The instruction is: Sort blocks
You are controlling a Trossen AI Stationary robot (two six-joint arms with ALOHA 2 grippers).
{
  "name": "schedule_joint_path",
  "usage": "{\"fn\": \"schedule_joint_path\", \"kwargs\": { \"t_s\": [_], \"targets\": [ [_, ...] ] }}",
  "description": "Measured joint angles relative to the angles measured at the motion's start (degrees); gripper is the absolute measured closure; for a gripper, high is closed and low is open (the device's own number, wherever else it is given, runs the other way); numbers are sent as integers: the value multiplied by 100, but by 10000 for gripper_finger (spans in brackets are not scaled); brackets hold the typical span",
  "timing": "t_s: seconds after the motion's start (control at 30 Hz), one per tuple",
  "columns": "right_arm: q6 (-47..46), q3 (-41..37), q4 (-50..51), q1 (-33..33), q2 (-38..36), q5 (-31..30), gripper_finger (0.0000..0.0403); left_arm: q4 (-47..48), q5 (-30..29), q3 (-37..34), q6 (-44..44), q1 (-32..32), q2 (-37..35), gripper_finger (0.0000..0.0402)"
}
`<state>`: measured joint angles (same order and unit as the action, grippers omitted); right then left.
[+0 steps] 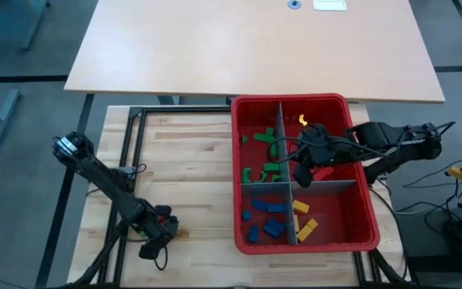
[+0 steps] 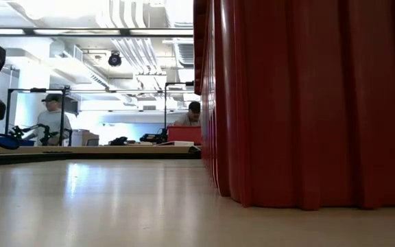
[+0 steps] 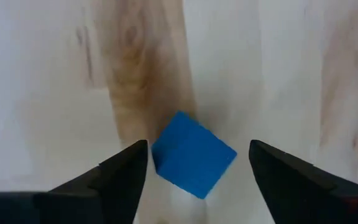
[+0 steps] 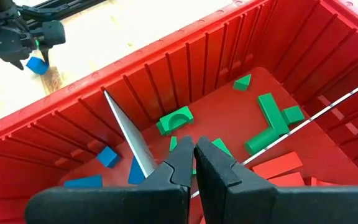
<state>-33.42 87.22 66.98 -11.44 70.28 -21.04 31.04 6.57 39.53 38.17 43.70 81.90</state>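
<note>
left gripper [image 3: 197, 163] wide open over small blue plastic cube [image 3: 193, 154] on table: pre-grasp; next close on it. right gripper [image 4: 194, 163] narrow, empty, above red plastic bin [image 4: 61, 121].

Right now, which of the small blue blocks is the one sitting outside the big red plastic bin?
The blue block lying on the bare wooden table between the open left gripper's fingers; the other blue blocks lie inside the red bin.

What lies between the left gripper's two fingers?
A blue block lies on the bare wood between the open fingers of the left gripper, as the left wrist view shows; it touches neither finger.
</note>
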Motion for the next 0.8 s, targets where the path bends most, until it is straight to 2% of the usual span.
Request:
{"fn": "schedule_joint_path", "kwargs": {
  "t_s": [0.13, 0.3, 0.4, 0.5, 0.63, 0.8],
  "targets": [
    [1, 0, 0, 0, 0, -2, 403, -117, 2, 0, -4, 0, 150, 172],
    [1, 0, 0, 0, 0, -3, 403, -174, 33, 45, -2, -2, 303, 246],
    [4, 0, 0, 0, 0, -4, 403, -122, 48, 86, 32, -36, 309, 246],
    [30, 0, 2, 0, 0, -6, 403, 331, 22, 257, 26, -125, 299, 246],
    [107, -2, 2, 9, 0, -23, 403, 1291, -419, 962, -362, -353, 178, 246],
    [155, -2, 4, 11, 0, -158, 403, 2437, -1499, 2392, -1318, -885, 62, 246]
  ]
}}
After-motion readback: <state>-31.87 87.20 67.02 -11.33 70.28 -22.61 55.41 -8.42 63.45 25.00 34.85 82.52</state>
